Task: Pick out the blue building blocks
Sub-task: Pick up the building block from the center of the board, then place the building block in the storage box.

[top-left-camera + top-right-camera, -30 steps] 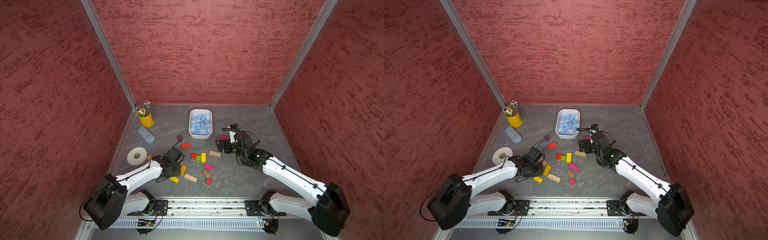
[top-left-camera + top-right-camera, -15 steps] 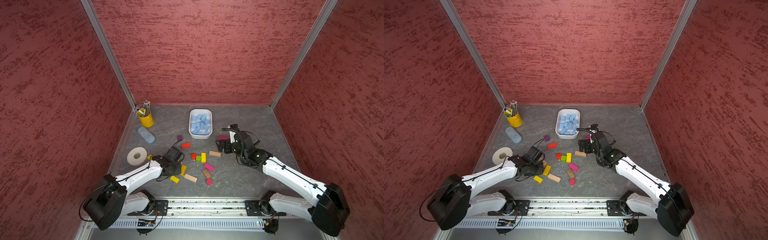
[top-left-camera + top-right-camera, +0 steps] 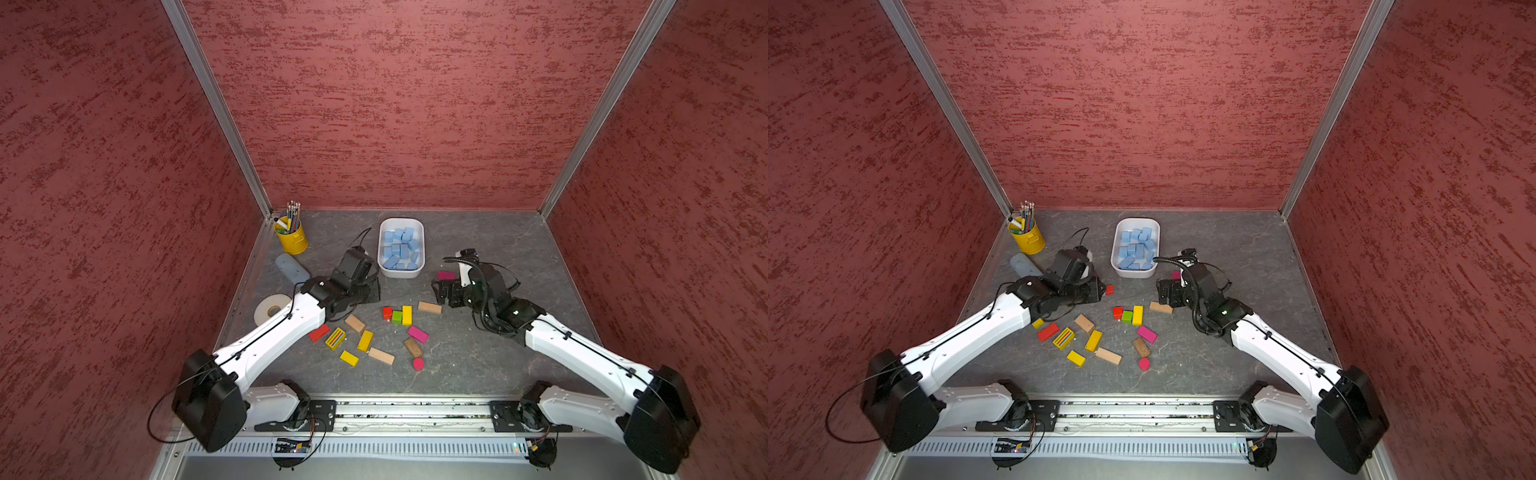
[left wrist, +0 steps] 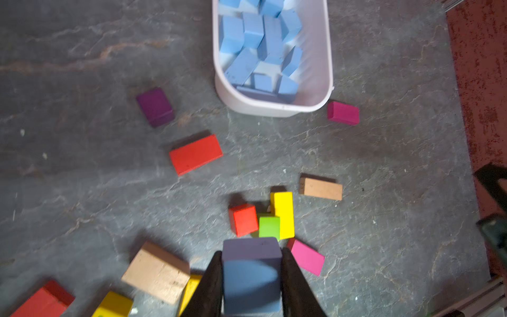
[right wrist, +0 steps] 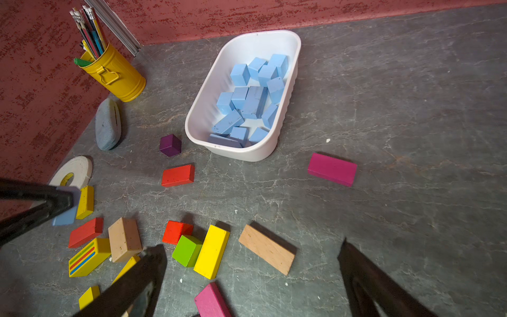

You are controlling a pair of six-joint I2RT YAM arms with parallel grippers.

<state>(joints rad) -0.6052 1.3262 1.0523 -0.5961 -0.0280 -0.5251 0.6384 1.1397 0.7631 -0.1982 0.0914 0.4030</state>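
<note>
Blue building blocks [image 3: 400, 248] are lying piled inside the white tray [image 3: 401, 272], which is standing toward the back of the table [image 3: 478, 232]. One more blue block [image 4: 251, 282] is being clamped between the jaws of the left gripper [image 4: 251, 254], close to the scattered colored blocks [image 3: 365, 340]. The right gripper [image 5: 251, 254] is hovering near the wooden block [image 5: 267, 249], its jaws standing wide apart and holding nothing.

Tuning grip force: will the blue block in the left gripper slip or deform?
Probably stiff: the blue block shows crisp edges in the shut left gripper. Flat faces flush against the fingers make slipping unlikely. Boxy, so it shouldn't roll.
</note>
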